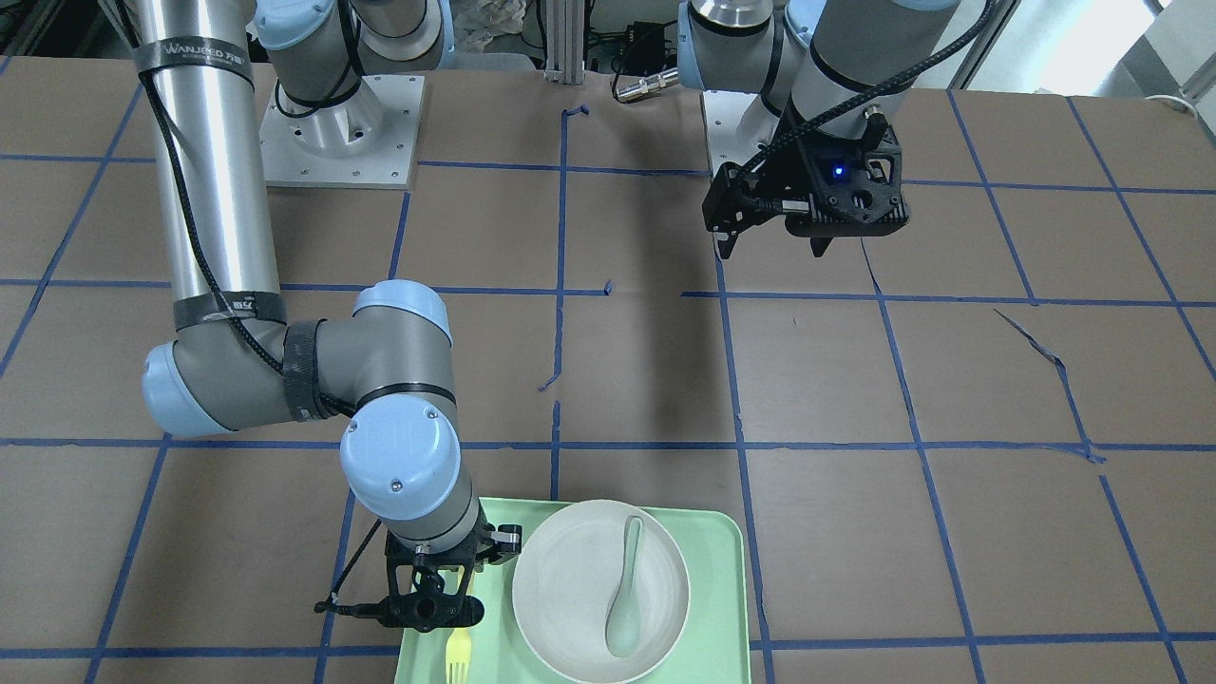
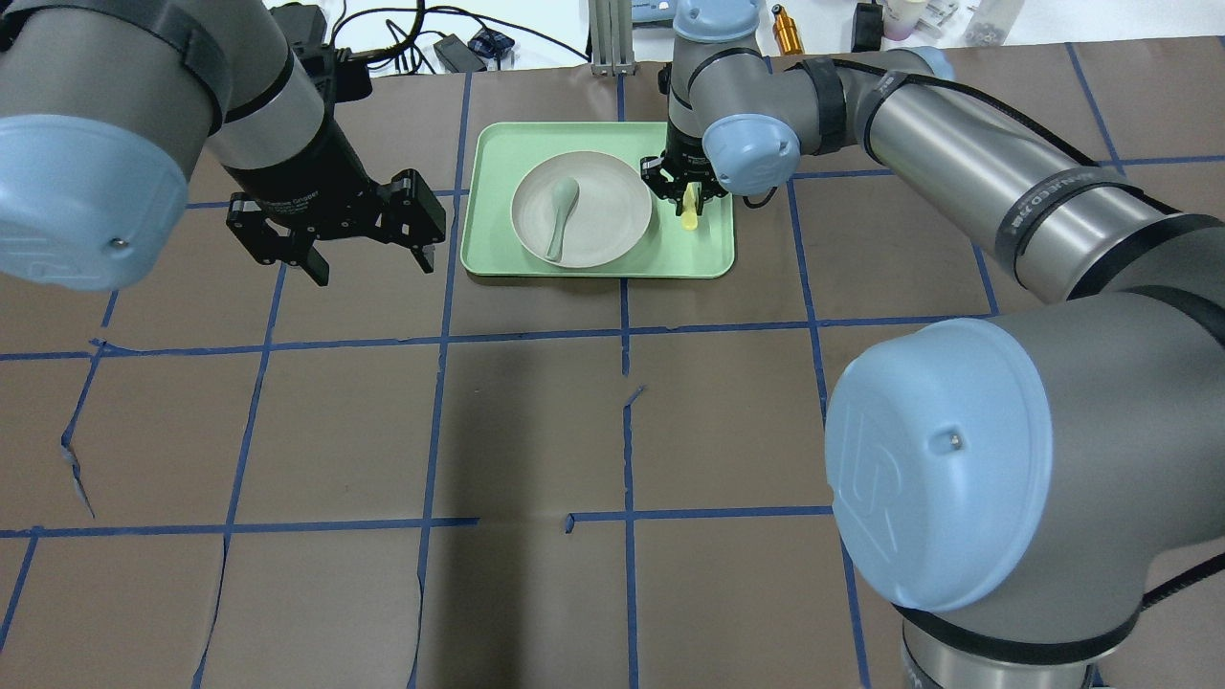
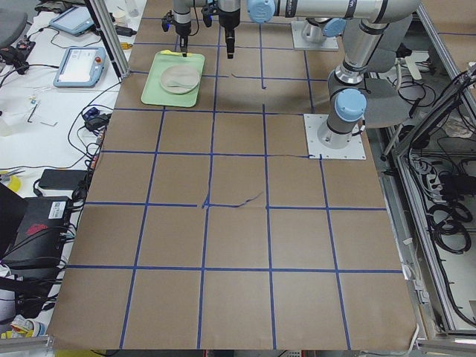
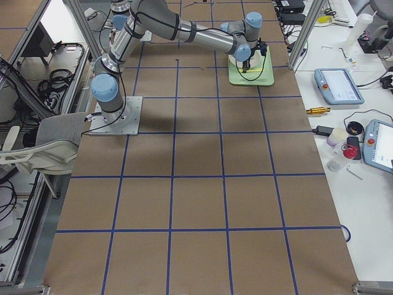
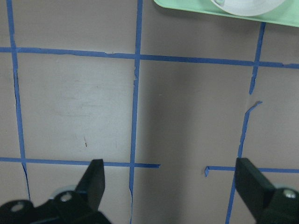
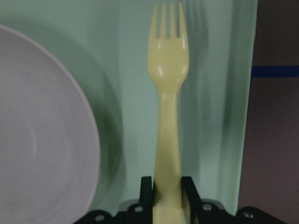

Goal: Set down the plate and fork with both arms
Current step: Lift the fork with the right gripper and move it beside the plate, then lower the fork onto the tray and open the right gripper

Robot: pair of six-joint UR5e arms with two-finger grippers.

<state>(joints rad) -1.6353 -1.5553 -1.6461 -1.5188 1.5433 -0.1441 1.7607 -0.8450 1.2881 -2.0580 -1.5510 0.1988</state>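
Observation:
The off-white plate (image 2: pixel 603 206) sits in the pale green tray (image 2: pixel 593 263), with a grey-green spoon (image 2: pixel 560 212) lying in it. My right gripper (image 2: pixel 688 194) is down over the tray just right of the plate. It is shut on the handle of the pale yellow fork (image 6: pixel 168 107); the tines point away from it along the tray's strip beside the plate (image 6: pixel 42 140). The fork (image 1: pixel 459 655) and right gripper (image 1: pixel 432 598) also show in the front view. My left gripper (image 2: pixel 373 270) hangs open and empty above the table, left of the tray.
The table is brown board with a blue tape grid. The tray (image 1: pixel 722 589) lies at the far edge, opposite the arm bases (image 1: pixel 342 133). Cables and small items (image 2: pixel 787 29) lie beyond that edge. The left wrist view shows bare board and the tray's edge (image 5: pixel 187 7).

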